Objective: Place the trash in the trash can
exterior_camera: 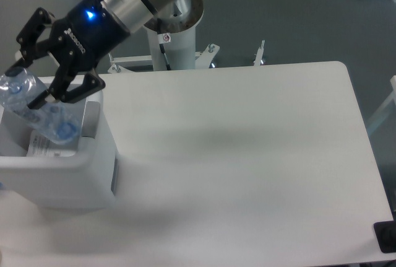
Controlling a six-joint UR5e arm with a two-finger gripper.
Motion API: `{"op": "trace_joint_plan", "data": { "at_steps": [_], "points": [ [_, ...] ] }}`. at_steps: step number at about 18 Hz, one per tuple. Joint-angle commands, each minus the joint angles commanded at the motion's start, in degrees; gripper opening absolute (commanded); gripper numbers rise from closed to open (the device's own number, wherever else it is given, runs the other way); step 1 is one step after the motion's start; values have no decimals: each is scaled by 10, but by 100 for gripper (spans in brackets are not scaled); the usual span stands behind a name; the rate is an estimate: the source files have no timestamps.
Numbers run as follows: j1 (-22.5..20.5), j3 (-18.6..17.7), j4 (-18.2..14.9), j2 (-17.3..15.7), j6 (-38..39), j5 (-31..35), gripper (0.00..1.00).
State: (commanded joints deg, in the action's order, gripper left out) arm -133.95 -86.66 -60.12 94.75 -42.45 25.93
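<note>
The trash can (68,163), a boxy white bin, stands at the table's left edge. My black gripper (25,86) hovers over its opening, shut on the upper end of the crushed clear bottle (52,121). The bottle tilts down to the right, and its blue-labelled lower end dips inside the rim. Under it, inside the can, lies the white packet (44,146) with its barcode label. Part of the bottle's top is hidden by my fingers.
The white table (247,155) stretches to the right of the can. The arm's white pedestal (173,38) rises behind the table's far edge. A dark object (387,236) sits at the front right corner.
</note>
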Motion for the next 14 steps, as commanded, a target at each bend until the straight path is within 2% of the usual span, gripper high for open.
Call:
{"op": "trace_joint_plan", "data": {
  "at_steps": [5,9,12,14],
  "points": [
    [-10,1,-1,0,2,4,100],
    [-77,-4,-4,9,2,10,100],
    [-136,-18,-2,22,-5,84,100],
    [-179,-25,-2,48,-6,105,100]
  ]
}}
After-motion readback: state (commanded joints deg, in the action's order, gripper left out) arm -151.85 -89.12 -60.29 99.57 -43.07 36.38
